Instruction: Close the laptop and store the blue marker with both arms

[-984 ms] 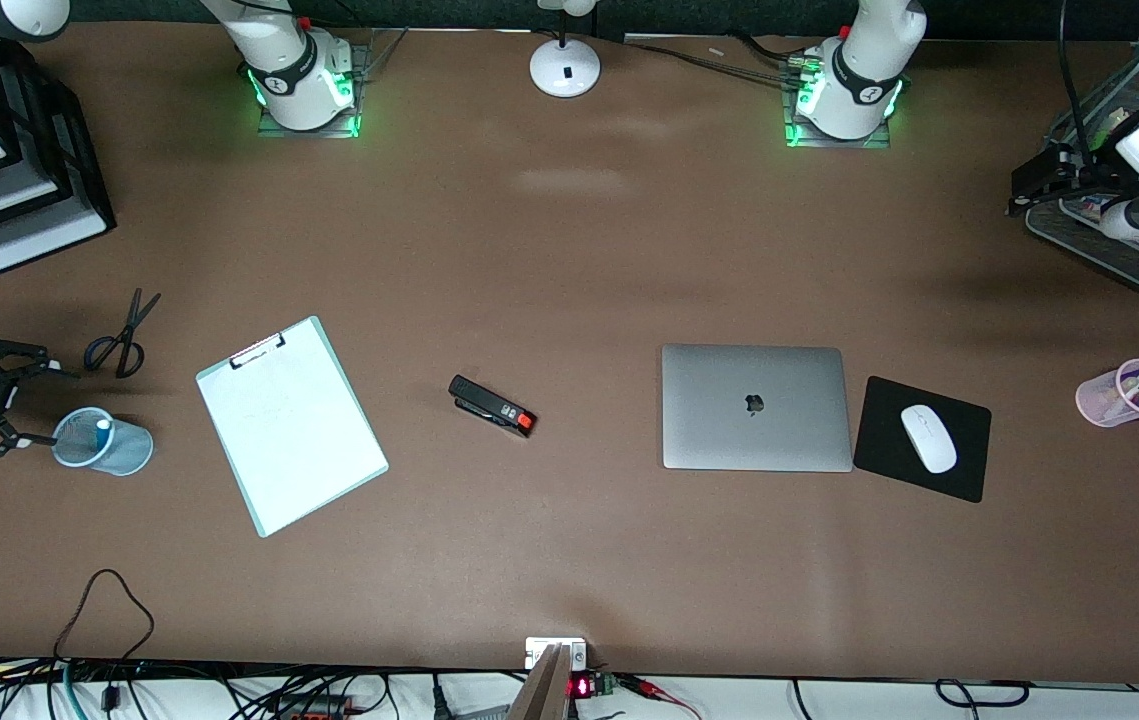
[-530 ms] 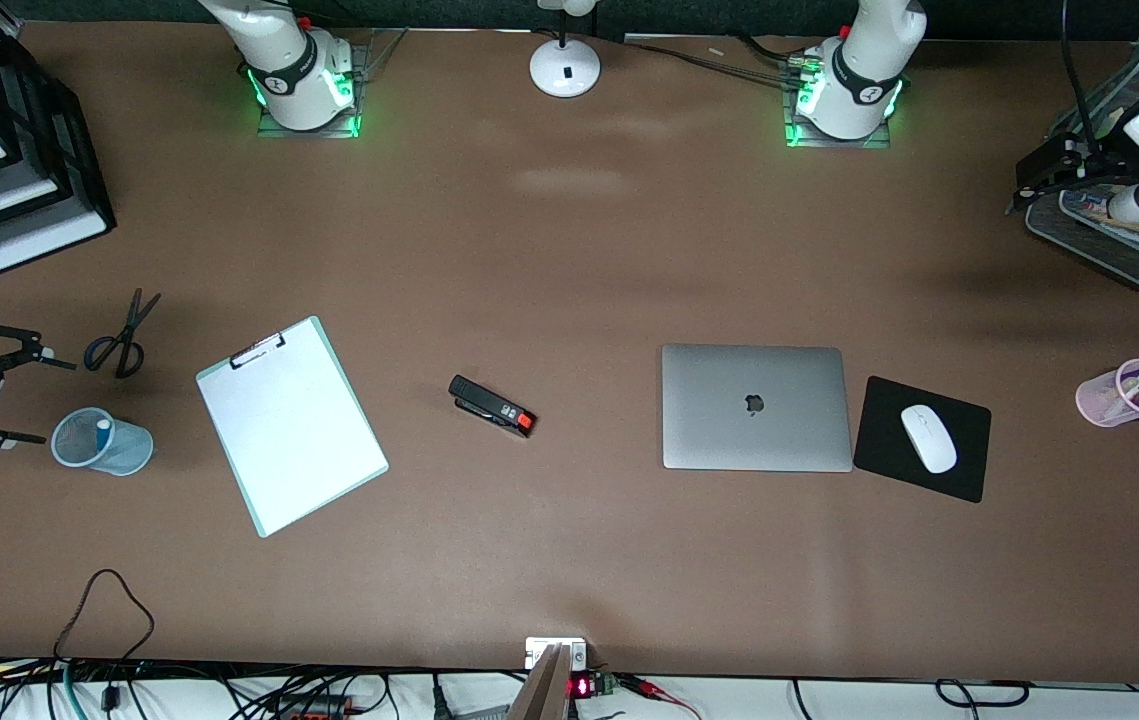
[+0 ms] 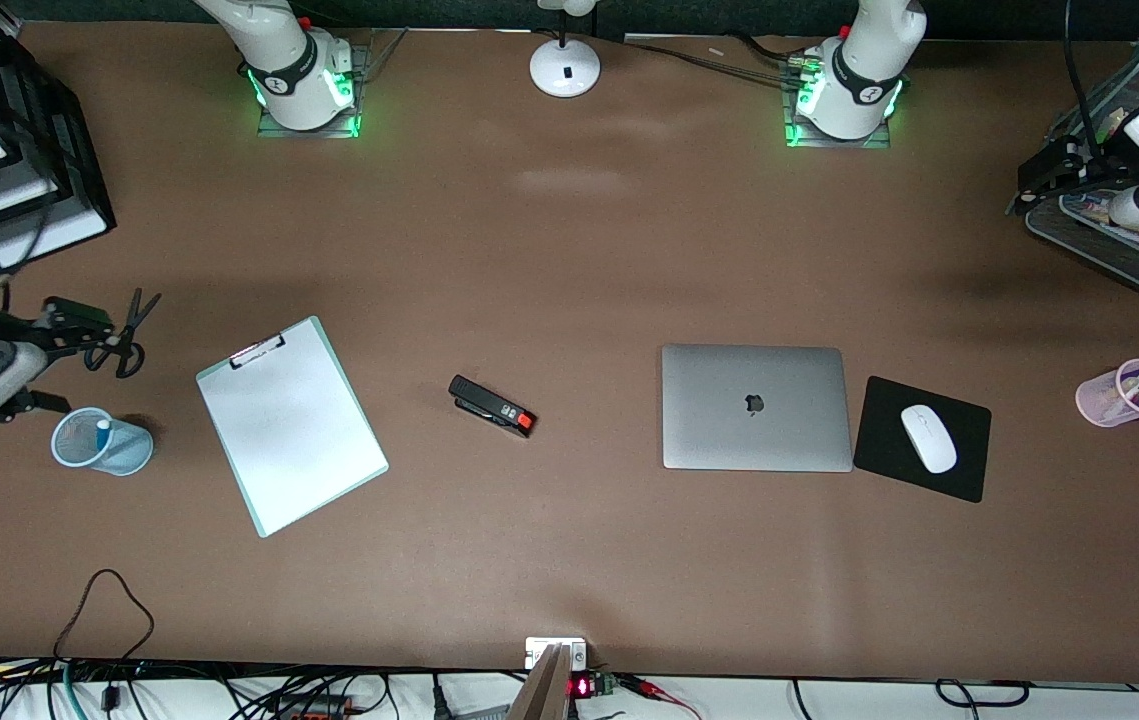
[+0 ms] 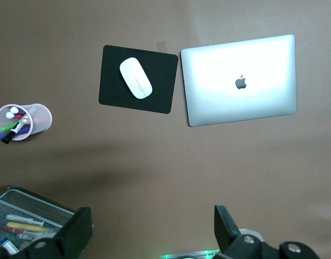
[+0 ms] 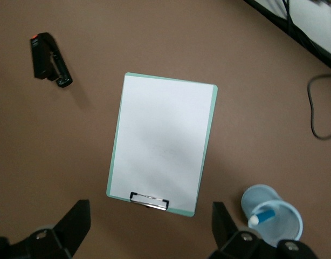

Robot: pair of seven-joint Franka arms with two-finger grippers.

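The laptop (image 3: 756, 407) is seen shut at centre-right; the marker (image 3: 103, 427) stands in a cup (image 3: 101, 441) at lower left. Both claws, right (image 5: 149, 224) and left (image 4: 152, 229), are wide open, empty.

1. right arm (image 3: 274, 45): base at the top of the front view, reaches out to its own end of the table.
2. right gripper (image 5: 149, 226): raised above the table surface, jaws spread wide, nothing between them.
3. left arm (image 3: 864, 60): reaches out to its own end of the table.
4. left gripper (image 4: 152, 232): raised, jaws spread wide, nothing held.
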